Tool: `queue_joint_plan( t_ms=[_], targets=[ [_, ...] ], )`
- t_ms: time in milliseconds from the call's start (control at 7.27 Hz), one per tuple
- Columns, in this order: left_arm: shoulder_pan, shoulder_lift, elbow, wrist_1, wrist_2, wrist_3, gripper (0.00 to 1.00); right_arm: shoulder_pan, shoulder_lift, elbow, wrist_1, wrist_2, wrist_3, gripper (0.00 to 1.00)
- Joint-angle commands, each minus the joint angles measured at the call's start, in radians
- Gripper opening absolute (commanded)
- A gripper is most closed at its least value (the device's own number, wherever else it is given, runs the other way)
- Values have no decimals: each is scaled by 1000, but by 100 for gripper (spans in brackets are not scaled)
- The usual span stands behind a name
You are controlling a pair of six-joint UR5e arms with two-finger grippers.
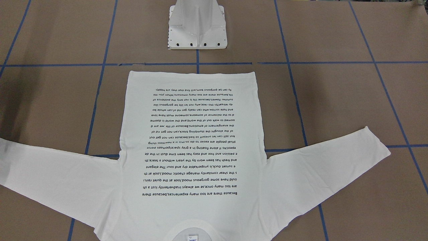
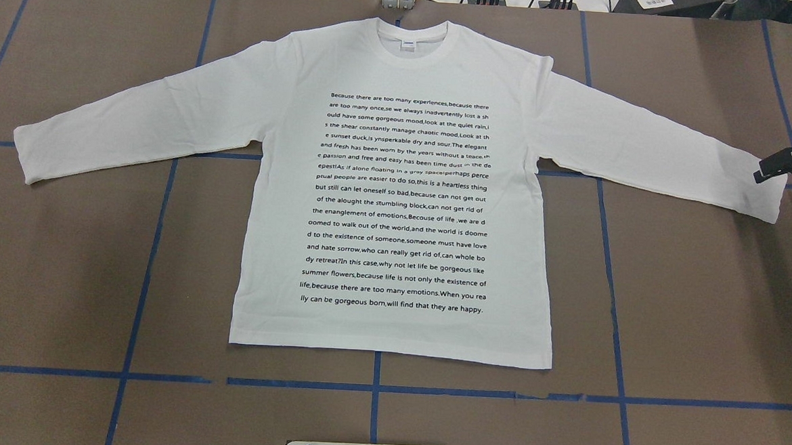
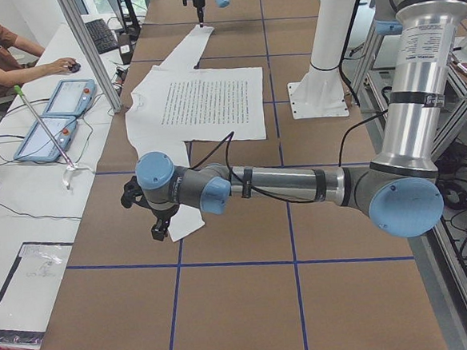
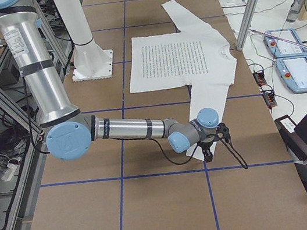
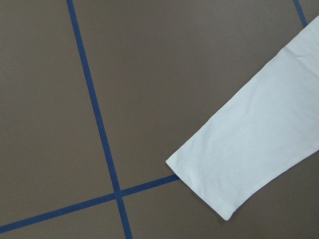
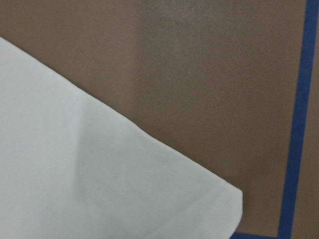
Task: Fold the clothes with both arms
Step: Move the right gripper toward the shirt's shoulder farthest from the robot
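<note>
Shirt (image 2: 397, 195) flat; right claw (image 2: 782, 165) partly beyond overhead frame.

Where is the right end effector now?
In the overhead view, the right end effector is at the right edge, by a sleeve cuff of the shirt.

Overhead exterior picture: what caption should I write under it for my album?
White long-sleeved shirt spread flat, print up, on the brown table, right gripper near one cuff.
</note>
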Motion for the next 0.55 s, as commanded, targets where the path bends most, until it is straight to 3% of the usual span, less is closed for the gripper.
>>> queue_joint_plan(
  t_ms=[0,413],
  targets=[
    [-2,2,-4,-5,2,3,100,-1,2,-4,-3,-12,5,100],
    [-2,0,-10,-5,2,2,100,-1,2,-24,-6,-12,10,100]
  ],
)
